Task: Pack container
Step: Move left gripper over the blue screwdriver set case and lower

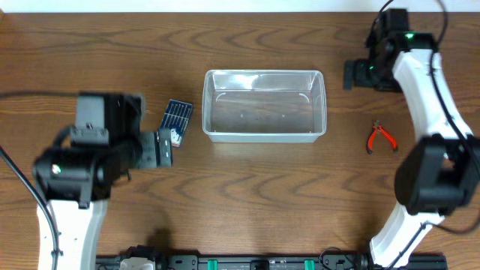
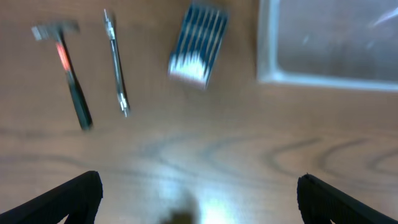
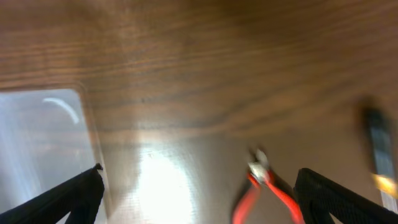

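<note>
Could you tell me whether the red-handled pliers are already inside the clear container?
No, the red-handled pliers lie on the table, apart from the container.

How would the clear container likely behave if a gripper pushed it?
The container looks empty and thin-walled, so it is probably light and apt to slide on the smooth table. Its low, wide shape suggests it would not tip easily.

Readable text: none that I can make out in any view.
Blue packet (image 2: 198,45), top centre of the left wrist view: white band at one end, too blurred for me to read.
</note>
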